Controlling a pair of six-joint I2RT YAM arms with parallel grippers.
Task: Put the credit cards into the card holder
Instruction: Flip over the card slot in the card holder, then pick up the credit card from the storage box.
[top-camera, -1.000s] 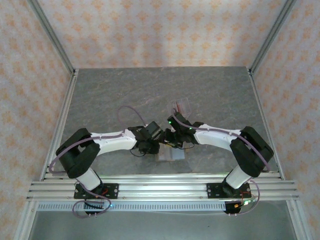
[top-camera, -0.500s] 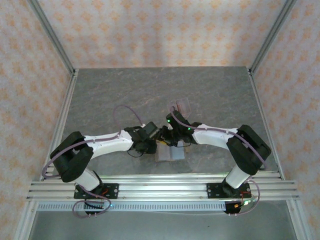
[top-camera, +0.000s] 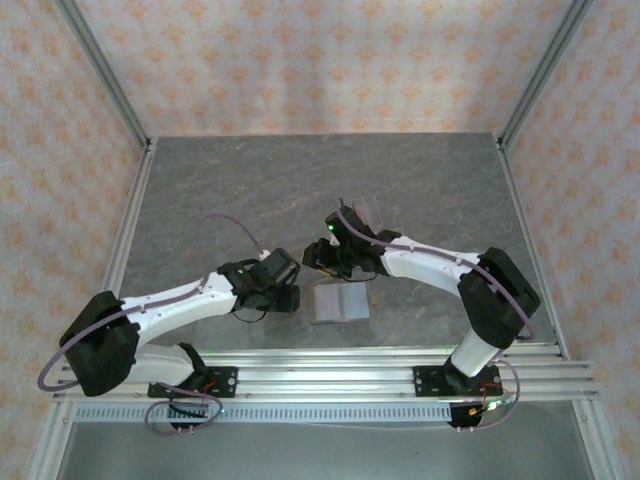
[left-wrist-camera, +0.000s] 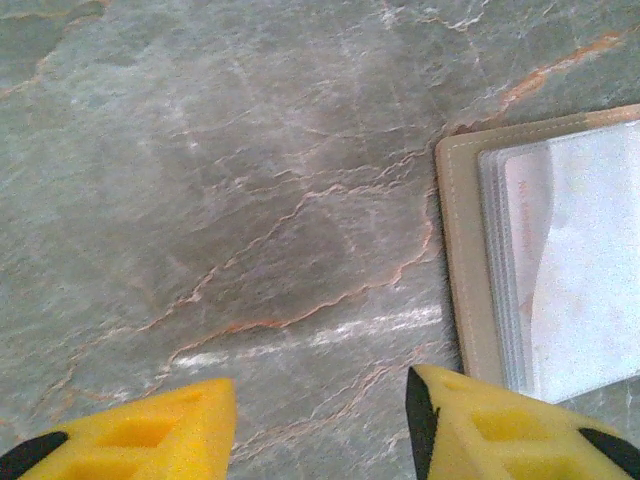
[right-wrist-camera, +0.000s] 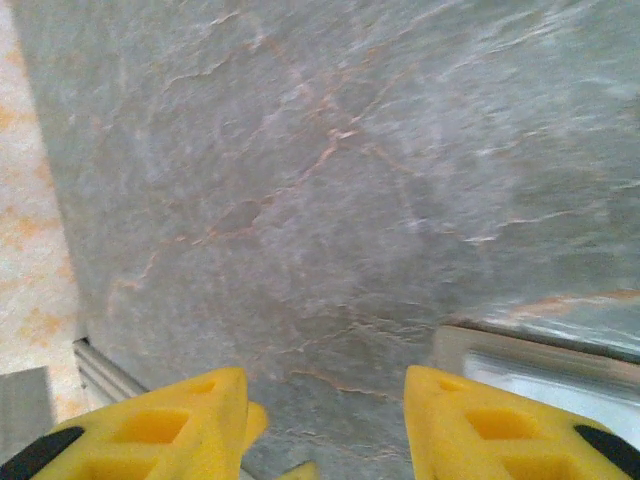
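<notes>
1. Two grippers flank the small tan-brown folding card holder. It lies opened flat on the grey, veined stone-pattern tabletop with its pale inside facing up.
2. Left gripper: its yellow fingers stand apart with bare tabletop between them, so it grips nothing. The holder's tan rim lies just to this gripper's right, close beside the right finger. You can see no contact.
3. Right gripper: the jaws are likewise apart and empty. One edge of the holder lies ahead and to the right of this gripper, near its right finger.
4. Axis: seen from above, the opened holder is slightly wider across than deep. The left gripper sits off one side edge and the right gripper off the far edge. Treat both as about equally near.
5. Contents: clear plastic sleeves cover the holder's inside. A faint pinkish tint shows beneath them, but you cannot tell whether it is one of the thin, stiff credit cards.
6. Beyond the right gripper stands a clear slotted plastic rack, partly hidden by that arm. Its contents are too small to read.
7. Judgement: any approach to the holder runs rightward for the left gripper and back toward the bases for the right one.
</notes>
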